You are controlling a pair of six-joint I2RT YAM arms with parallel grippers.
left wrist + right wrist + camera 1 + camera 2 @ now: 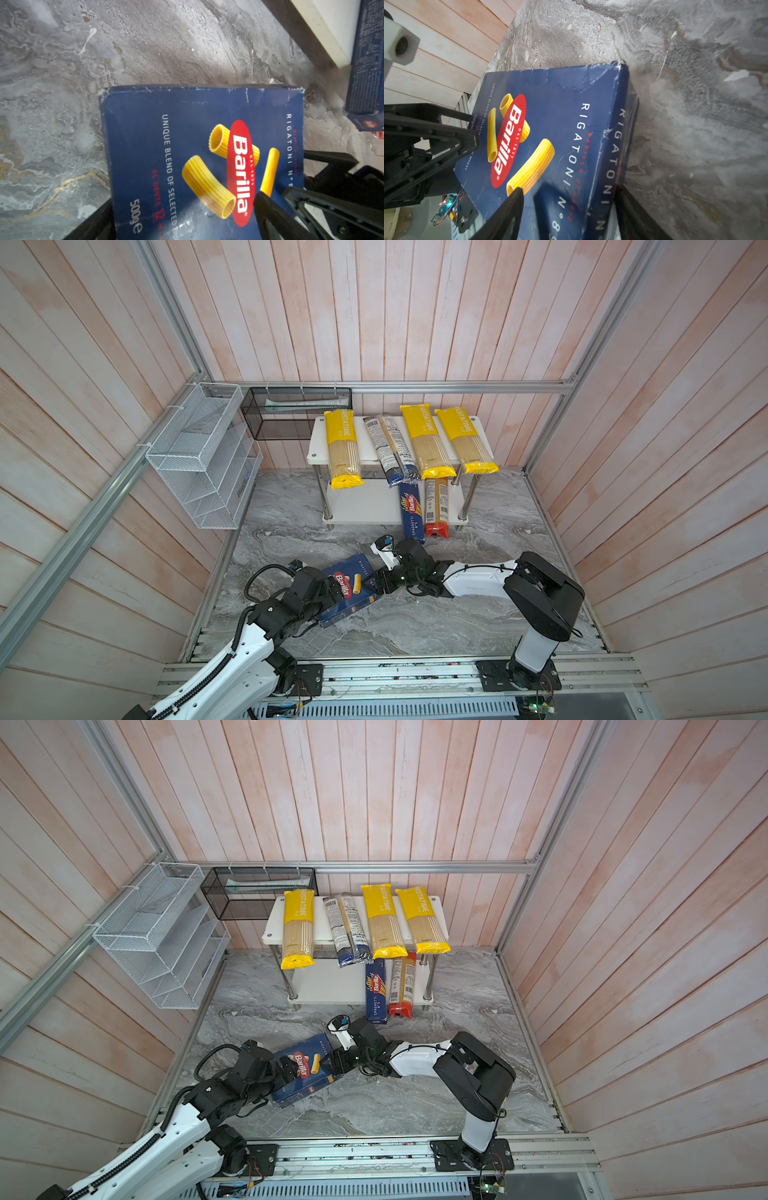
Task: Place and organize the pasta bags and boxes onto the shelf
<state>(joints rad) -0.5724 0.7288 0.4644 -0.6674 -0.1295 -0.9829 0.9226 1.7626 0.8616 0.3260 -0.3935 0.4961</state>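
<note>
Shelf is carrying five bags, one box; left hand is clamping rigatoni box — right hand straddling it, grip unclear.

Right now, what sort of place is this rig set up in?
Likely a staged pantry cell in a lab, not a real kitchen: plank wall panels in an aluminium frame, a marble-look tabletop, and a small shelf loaded with pasta bags.

**Rigatoni box before the shelf**

On the table, the box lies between the left hand and the right hand. Behind, bags lie side by side across the shelf top. The spaghetti box and another bag occupy the lower board's right end.
</note>
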